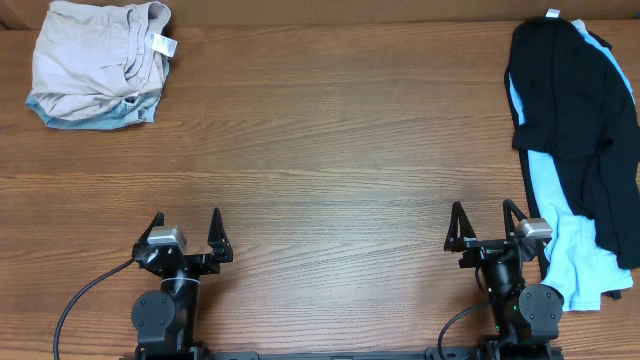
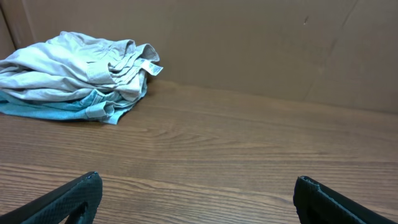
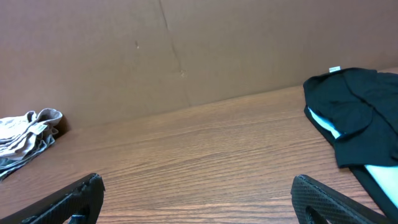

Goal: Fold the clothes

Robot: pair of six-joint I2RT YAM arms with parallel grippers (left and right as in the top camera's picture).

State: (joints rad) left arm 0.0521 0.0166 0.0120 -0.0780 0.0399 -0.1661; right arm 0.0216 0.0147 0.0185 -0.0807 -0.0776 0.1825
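The beige khaki shorts [image 1: 95,50] lie folded at the table's far left corner, on top of faded blue denim shorts [image 1: 90,112], with a small white label showing. They also show in the left wrist view [image 2: 68,65] and small at the left of the right wrist view [image 3: 25,134]. My left gripper [image 1: 187,222] is open and empty near the front edge, far from the shorts; it shows in its wrist view [image 2: 198,196]. My right gripper [image 1: 484,218] is open and empty at the front right; it shows in its wrist view [image 3: 199,196].
A pile of black and light-blue garments [image 1: 580,130] lies along the right edge, just right of my right gripper, also in the right wrist view [image 3: 357,112]. A brown cardboard wall [image 2: 261,43] stands behind the wooden table [image 1: 330,150].
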